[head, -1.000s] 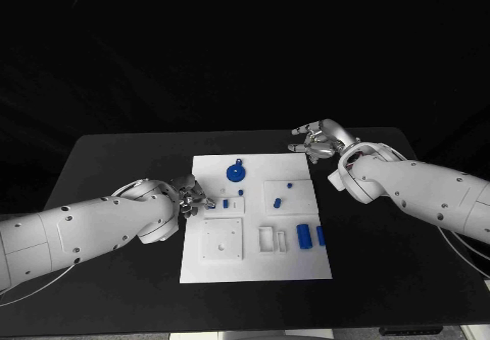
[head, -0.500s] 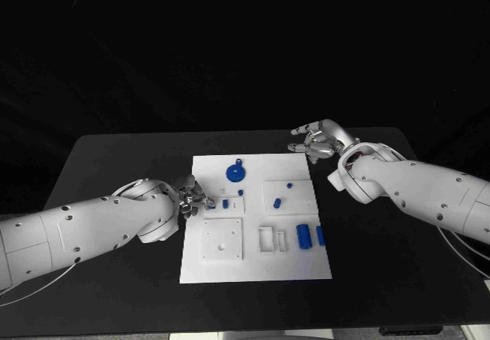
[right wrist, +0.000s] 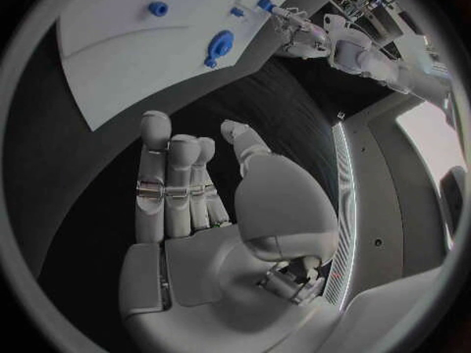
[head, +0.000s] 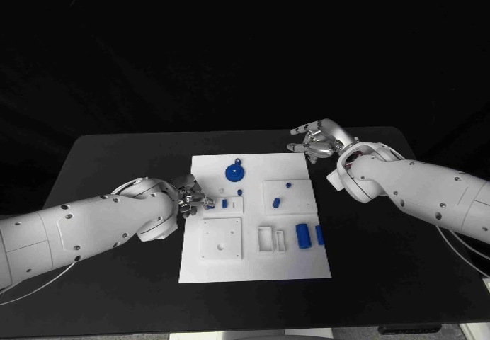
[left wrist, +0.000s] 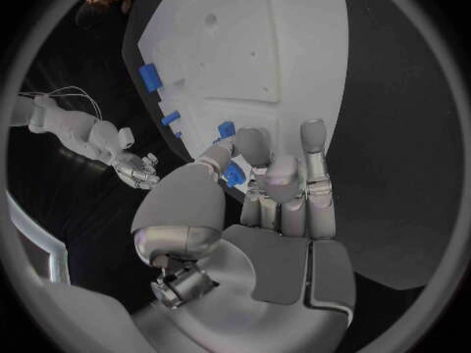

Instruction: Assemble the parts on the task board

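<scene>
Head view: left robot hand (head: 191,195) pinches one blue part (left wrist: 232,174); right robot hand (head: 318,140) is released.

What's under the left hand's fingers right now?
In the left wrist view, the left hand pinches a small blue part over the task board. The board directly beneath is covered.

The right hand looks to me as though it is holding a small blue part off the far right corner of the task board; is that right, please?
Not quite: the right hand holds nothing. The right wrist view shows its fingers apart and its palm bare. It does sit off the far right corner of the task board. The left hand pinches a small blue part.
</scene>
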Action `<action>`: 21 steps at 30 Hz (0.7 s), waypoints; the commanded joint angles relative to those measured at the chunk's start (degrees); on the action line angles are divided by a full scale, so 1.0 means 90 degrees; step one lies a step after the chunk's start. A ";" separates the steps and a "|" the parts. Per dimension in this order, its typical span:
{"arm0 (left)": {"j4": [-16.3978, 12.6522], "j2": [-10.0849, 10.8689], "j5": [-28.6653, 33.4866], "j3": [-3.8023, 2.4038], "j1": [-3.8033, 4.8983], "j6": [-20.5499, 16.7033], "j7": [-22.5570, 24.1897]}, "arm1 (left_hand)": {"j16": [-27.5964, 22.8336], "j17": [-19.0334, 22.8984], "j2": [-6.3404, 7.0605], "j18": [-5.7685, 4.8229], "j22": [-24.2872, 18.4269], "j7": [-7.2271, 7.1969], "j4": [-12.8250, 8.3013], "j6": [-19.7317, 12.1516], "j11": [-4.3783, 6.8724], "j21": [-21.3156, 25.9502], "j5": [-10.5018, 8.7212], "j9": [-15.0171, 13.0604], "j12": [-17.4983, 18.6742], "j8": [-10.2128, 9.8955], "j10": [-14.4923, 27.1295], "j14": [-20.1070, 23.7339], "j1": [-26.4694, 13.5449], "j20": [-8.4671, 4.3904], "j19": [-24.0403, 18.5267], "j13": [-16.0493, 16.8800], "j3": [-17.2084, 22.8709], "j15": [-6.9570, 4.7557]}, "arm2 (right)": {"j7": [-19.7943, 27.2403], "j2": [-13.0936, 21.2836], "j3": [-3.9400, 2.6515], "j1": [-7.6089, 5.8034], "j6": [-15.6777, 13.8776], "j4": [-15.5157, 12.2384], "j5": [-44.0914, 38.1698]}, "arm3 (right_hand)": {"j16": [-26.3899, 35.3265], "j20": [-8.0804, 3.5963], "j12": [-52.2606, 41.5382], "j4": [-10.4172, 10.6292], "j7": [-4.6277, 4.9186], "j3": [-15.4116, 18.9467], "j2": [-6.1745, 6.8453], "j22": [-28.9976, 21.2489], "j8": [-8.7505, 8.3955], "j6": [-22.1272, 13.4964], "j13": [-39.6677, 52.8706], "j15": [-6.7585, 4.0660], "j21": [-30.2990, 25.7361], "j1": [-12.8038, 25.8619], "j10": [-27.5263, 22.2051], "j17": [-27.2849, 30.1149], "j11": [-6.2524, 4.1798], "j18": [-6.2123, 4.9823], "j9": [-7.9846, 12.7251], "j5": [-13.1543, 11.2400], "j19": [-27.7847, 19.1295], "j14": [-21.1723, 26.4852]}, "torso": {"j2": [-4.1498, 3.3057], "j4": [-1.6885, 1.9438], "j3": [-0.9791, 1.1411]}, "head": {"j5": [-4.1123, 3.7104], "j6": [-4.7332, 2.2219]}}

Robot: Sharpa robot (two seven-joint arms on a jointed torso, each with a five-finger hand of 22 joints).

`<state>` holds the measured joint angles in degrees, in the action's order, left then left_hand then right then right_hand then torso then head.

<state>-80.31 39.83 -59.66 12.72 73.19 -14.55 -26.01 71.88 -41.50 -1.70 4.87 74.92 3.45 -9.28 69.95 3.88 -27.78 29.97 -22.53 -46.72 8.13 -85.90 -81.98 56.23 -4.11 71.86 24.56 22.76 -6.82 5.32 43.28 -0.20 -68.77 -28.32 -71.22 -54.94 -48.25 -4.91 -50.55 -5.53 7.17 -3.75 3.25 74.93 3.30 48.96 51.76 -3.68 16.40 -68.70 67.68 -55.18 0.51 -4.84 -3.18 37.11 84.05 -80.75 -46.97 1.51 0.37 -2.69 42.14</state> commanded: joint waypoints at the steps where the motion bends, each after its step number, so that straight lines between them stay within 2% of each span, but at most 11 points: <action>1: 0.0058 -0.0023 0.0035 0.0115 -0.0141 0.0689 -0.0271 | -0.0023 0.0030 -0.0093 -0.0043 0.0119 -0.0743 -0.0320 0.1708 0.0213 -0.0011 0.0010 0.0034 -0.0012 -0.0032 -0.0075 0.0015 0.0182 -0.0042 0.0015 -0.0011 0.0305 -0.0008 | 0.0065 -0.0010 -0.0002 0.0008 0.0086 0.0000 -0.0007 | 0.0004 -0.0001 -0.0004 0.0010 -0.0002 -0.0032 0.0005 0.0212 -0.0006 0.0060 0.0005 -0.0022 0.0009 0.0046 0.0019 -0.0007 -0.0042 -0.0085 -0.0010 0.0043 0.0222 -0.0024 | 0.0000 0.0007 -0.0002 | -0.0007 0.0002; 8: 0.0151 -0.0075 0.0027 0.0111 -0.0130 0.0945 -0.0282 | -0.0050 0.0094 0.0018 -0.0072 0.0119 -0.0734 -0.0176 0.1684 0.0208 0.0008 -0.0073 0.0016 -0.0006 -0.0053 -0.0077 0.0025 0.0419 -0.0064 0.0011 -0.0075 0.0235 -0.0004 | 0.0067 -0.0012 -0.0002 0.0018 0.0088 0.0006 -0.0006 | 0.0006 -0.0003 -0.0009 0.0025 -0.0003 -0.0045 0.0009 0.0213 -0.0006 0.0065 0.0008 -0.0023 0.0008 0.0054 0.0020 -0.0005 -0.0043 -0.0084 -0.0010 0.0052 0.0223 -0.0024 | 0.0001 0.0004 -0.0006 | -0.0011 0.0011; 12: 0.0200 -0.0125 0.0026 0.0107 -0.0107 0.1205 -0.0291 | -0.0058 0.0111 0.0016 -0.0077 0.0118 -0.0731 -0.0165 0.1680 0.0205 0.0014 -0.0094 0.0016 -0.0001 -0.0059 -0.0076 0.0036 0.0434 -0.0066 0.0002 -0.0081 0.0235 0.0000 | 0.0068 -0.0019 -0.0002 0.0023 0.0090 0.0011 -0.0005 | 0.0006 -0.0003 -0.0009 0.0025 -0.0003 -0.0045 0.0009 0.0213 -0.0006 0.0065 0.0008 -0.0023 0.0008 0.0054 0.0020 -0.0005 -0.0043 -0.0084 -0.0010 0.0052 0.0223 -0.0024 | 0.0000 -0.0003 -0.0004 | -0.0005 0.0017; 21: 0.0260 -0.0197 0.0008 0.0098 -0.0055 0.1259 -0.0284 | -0.0053 0.0111 0.0025 -0.0081 0.0118 -0.0731 -0.0147 0.1685 0.0205 0.0016 -0.0078 0.0012 0.0001 -0.0065 -0.0078 0.0037 0.0453 -0.0070 0.0007 -0.0090 0.0234 0.0000 | 0.0068 -0.0026 -0.0002 0.0027 0.0091 0.0014 -0.0004 | 0.0006 -0.0003 -0.0009 0.0025 -0.0003 -0.0045 0.0009 0.0213 -0.0006 0.0065 0.0008 -0.0023 0.0008 0.0054 0.0020 -0.0005 -0.0043 -0.0084 -0.0010 0.0052 0.0223 -0.0024 | -0.0008 -0.0001 -0.0005 | -0.0016 0.0013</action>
<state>-77.92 38.43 -59.70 12.52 74.06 -9.85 -25.87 71.62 -40.54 0.09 4.86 74.91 2.62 -9.05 72.80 3.87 -27.78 29.20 -22.49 -46.72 7.49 -85.89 -81.97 58.01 -4.31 72.07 23.80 23.00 -6.79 5.36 43.11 -0.20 -68.56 -28.26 -71.06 -54.91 -48.25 -4.91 -50.55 -5.30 6.99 -3.98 3.25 74.94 3.30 49.15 51.76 -3.68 16.40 -68.71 67.68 -55.18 0.51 -4.84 -3.22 37.50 84.04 -80.76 -47.00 1.51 0.33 -2.82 42.28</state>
